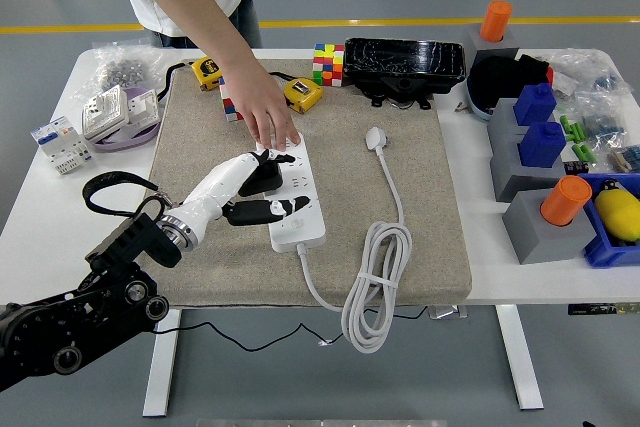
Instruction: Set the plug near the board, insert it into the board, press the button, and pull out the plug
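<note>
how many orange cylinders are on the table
2. One orange cylinder stands on a grey block at the far right; the other sits on the grey block nearer the right edge, beside the blue bin.

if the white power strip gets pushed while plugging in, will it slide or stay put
The power strip looks like a light, smooth plastic bar, so a sideways push would probably shift it. The rough mat under it likely adds some grip. The person's hand presses down on its far end, which suggests it would otherwise move. Its trailing cable seems floppy and should barely resist.
</note>
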